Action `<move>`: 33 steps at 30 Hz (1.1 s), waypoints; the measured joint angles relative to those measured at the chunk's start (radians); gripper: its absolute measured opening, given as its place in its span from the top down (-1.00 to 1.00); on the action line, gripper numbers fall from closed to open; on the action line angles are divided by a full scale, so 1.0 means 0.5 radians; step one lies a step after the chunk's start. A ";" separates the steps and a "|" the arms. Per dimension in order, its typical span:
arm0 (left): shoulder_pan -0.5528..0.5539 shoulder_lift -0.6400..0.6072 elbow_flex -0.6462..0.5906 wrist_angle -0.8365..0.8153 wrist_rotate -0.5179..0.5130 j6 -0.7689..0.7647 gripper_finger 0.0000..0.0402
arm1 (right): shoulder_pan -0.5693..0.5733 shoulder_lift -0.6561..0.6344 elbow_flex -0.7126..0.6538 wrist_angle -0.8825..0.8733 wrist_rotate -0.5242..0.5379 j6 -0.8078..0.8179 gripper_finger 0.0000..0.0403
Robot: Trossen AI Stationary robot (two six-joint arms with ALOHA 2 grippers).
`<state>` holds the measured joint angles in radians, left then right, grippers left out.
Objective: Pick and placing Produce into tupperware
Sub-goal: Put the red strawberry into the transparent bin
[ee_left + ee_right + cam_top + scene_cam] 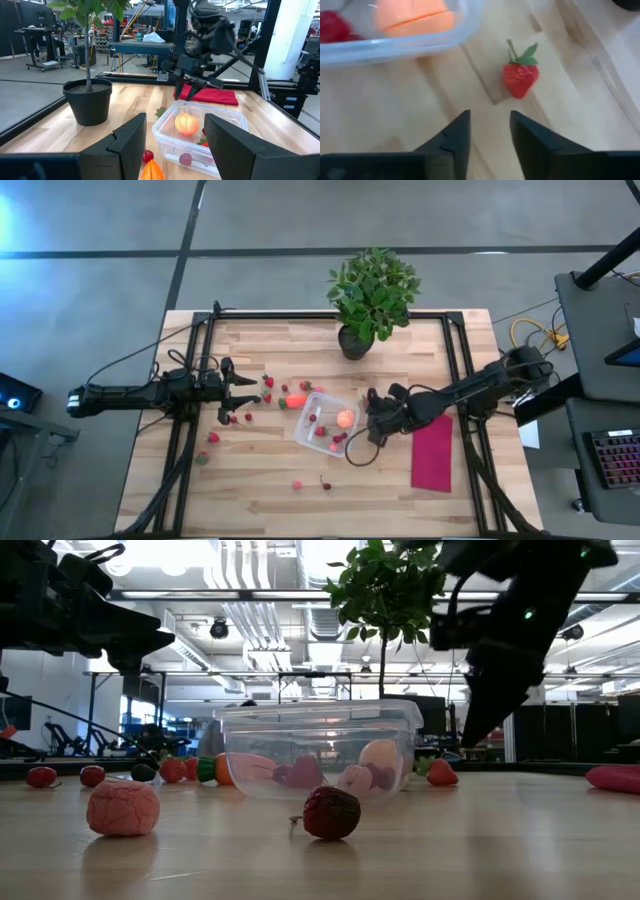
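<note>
Clear shallow tupperware [312, 430] mid-table w/ round orange fruit [345, 418] inside, small red strawberries [214, 437] scattered around

The tupperware [326, 423] sits mid-table with the round fruit [345, 418] inside; potted plant [371, 298] behind it, cloth [433, 453] to its right, strawberries [238, 418] scattered left

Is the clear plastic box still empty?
No. The tupperware already holds the round orange fruit and a few small red pieces; more lie outside on the table.
</note>
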<state>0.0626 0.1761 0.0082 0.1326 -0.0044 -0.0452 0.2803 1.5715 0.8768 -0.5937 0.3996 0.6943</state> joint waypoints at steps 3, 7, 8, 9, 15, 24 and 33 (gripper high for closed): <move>0.000 0.000 0.000 0.000 0.000 0.000 0.07 | -0.096 0.000 -0.052 0.021 -0.018 -0.025 0.09; 0.000 -0.002 0.000 0.000 0.000 0.000 0.07 | -0.186 0.000 -0.083 0.037 -0.019 -0.221 -0.21; 0.000 -0.002 0.000 0.000 0.000 0.000 0.07 | -0.204 0.000 -0.088 0.065 -0.019 -0.293 -0.28; 0.000 -0.002 0.000 0.000 0.000 0.000 0.07 | -0.223 0.000 -0.094 0.107 -0.023 -0.364 -0.33; 0.000 -0.002 0.000 0.000 0.000 0.000 0.07 | -0.323 0.001 -0.096 0.306 -0.080 -0.671 -0.48; 0.000 0.000 0.000 0.000 0.000 0.000 0.07 | -0.393 0.001 -0.123 0.348 -0.178 -0.866 -0.34; 0.000 0.000 0.000 0.000 0.000 0.000 0.07 | -0.398 0.002 -0.190 0.459 -0.191 -0.820 -0.23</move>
<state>0.0625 0.1761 0.0081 0.1326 -0.0044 -0.0452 0.0812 1.5723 0.7817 -0.3644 0.3039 0.2841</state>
